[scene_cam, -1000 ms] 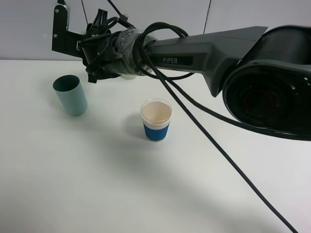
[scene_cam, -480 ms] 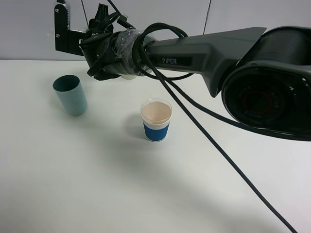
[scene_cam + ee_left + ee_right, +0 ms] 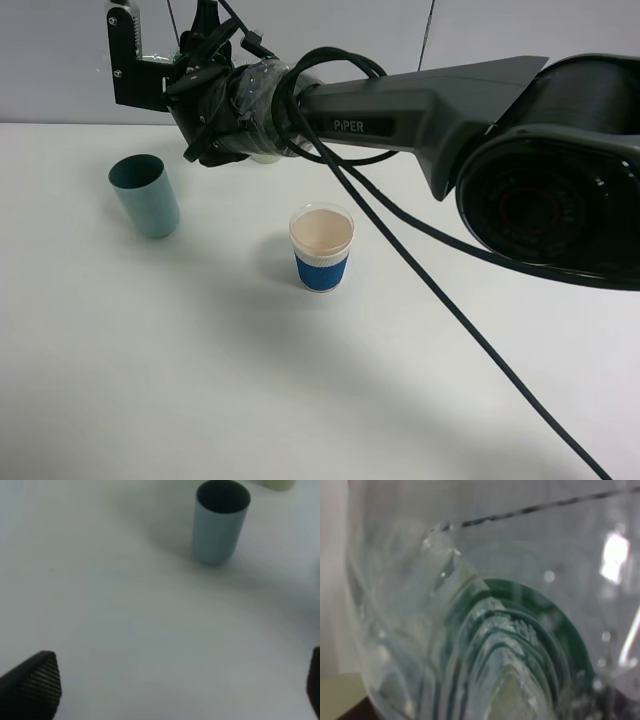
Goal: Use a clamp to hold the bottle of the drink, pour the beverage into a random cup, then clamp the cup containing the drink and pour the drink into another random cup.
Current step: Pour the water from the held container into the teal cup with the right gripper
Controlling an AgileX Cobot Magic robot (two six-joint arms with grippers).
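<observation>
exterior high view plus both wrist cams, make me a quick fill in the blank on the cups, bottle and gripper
1. The paper cup in the middle of the table wears a ___ sleeve.
2. The teal cup stands ___ on the table.
3. The left gripper is ___, with nothing between its fingertips.
4. The clear bottle that fills the right wrist view has a dark ___ label.

Missing words: blue; upright; open; green

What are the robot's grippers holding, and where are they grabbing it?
The right gripper holds the clear, green-labelled bottle; where on it cannot be told, since it fills the wrist view. The left gripper is open, holding nothing.
</observation>
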